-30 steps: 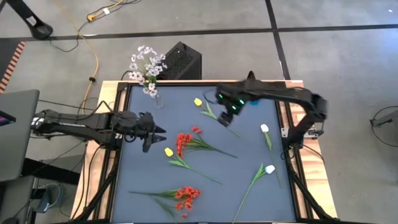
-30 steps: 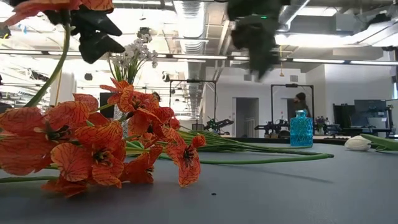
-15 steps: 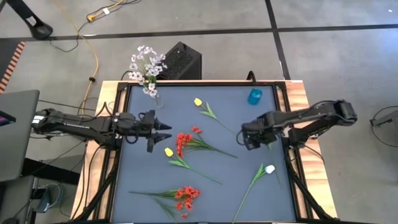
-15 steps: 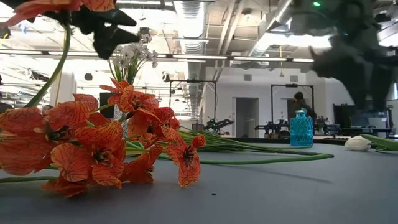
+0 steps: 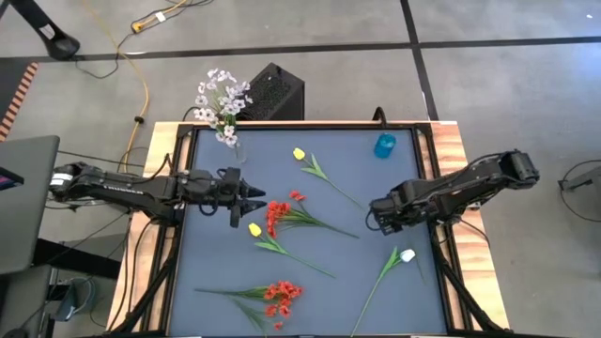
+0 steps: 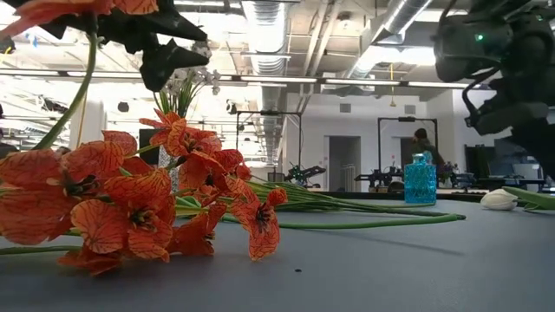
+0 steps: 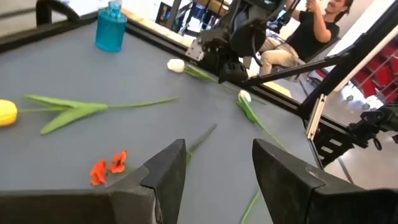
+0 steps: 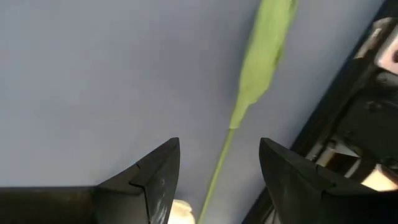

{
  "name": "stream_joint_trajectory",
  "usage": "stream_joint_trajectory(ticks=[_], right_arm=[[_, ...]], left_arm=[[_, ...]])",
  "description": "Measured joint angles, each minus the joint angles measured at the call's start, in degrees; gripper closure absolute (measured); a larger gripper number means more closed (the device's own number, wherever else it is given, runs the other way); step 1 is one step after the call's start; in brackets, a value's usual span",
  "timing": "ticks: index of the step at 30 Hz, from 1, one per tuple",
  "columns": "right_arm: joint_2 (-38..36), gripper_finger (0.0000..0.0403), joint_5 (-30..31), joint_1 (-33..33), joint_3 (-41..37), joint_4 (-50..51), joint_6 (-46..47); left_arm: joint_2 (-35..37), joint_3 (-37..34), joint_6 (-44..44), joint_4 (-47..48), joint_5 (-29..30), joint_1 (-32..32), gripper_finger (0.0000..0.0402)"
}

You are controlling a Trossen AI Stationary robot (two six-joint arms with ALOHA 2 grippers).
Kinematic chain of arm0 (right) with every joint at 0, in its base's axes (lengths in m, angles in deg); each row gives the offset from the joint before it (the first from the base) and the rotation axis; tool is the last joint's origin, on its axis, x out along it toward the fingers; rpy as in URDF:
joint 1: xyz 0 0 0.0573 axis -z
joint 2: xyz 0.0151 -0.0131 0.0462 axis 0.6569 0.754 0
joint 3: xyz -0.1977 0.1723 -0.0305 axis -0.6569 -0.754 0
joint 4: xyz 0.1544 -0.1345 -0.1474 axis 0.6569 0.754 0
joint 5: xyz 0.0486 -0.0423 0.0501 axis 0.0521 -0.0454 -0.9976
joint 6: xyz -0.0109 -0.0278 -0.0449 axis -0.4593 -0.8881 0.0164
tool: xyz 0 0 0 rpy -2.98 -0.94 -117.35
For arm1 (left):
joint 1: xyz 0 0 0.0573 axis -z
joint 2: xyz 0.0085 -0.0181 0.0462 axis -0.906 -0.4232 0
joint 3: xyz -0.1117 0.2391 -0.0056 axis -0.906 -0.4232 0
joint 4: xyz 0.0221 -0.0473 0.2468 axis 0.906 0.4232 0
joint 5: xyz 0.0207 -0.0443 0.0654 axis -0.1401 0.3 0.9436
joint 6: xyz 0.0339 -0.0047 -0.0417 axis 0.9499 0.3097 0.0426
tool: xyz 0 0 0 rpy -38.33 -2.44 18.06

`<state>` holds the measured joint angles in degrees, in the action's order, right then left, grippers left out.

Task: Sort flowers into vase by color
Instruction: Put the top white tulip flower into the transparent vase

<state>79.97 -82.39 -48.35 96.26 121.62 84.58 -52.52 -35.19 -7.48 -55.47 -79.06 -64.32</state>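
My right gripper (image 5: 380,215) hovers with jaws apart and empty over a white tulip (image 8: 178,213), on the side of the mat away from the lilac sprig's vase (image 5: 238,150) — the reach-to-pick step, I judge. Next: lower and close on the stem. My left gripper (image 5: 246,195), also open and empty, waits just below that vase, beside the red blossoms (image 5: 276,216) (2 yellow tulips nearby). Nothing blocks me — the blue bottle (image 5: 385,145) stands clear.

Grey concrete floor (image 5: 488,94) crossed by dark seams, a yellow cable (image 5: 141,89) snaking along it. Beyond, bright strip lights (image 6: 381,83) under exposed ducts (image 6: 260,26), white walls, and a seated person (image 7: 311,31) waiting behind.
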Motion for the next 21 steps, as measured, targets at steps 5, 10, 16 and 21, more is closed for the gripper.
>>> stream_joint_trajectory(ticks=[5,10,16,21], right_arm=[[0.02,0.0159,0.00,-1.07,0.00,-0.45,4.35],[0.18,0.0159,1.01,-6.58,-0.48,-1.10,14.35],[4.81,0.0159,4.67,-15.93,-1.48,-2.61,29.27],[12.35,0.0159,5.82,-18.86,-1.74,-4.70,34.72]], left_arm=[[-1.22,0.00,-2.79,-0.82,-0.27,0.00,0.0228],[-1.22,0.00,-4.35,-0.78,-1.24,0.00,0.0228],[-1.22,0.00,-3.83,-0.78,-1.69,0.00,0.0228],[-1.22,0.00,-1.85,-0.78,-1.75,0.00,0.0228]])
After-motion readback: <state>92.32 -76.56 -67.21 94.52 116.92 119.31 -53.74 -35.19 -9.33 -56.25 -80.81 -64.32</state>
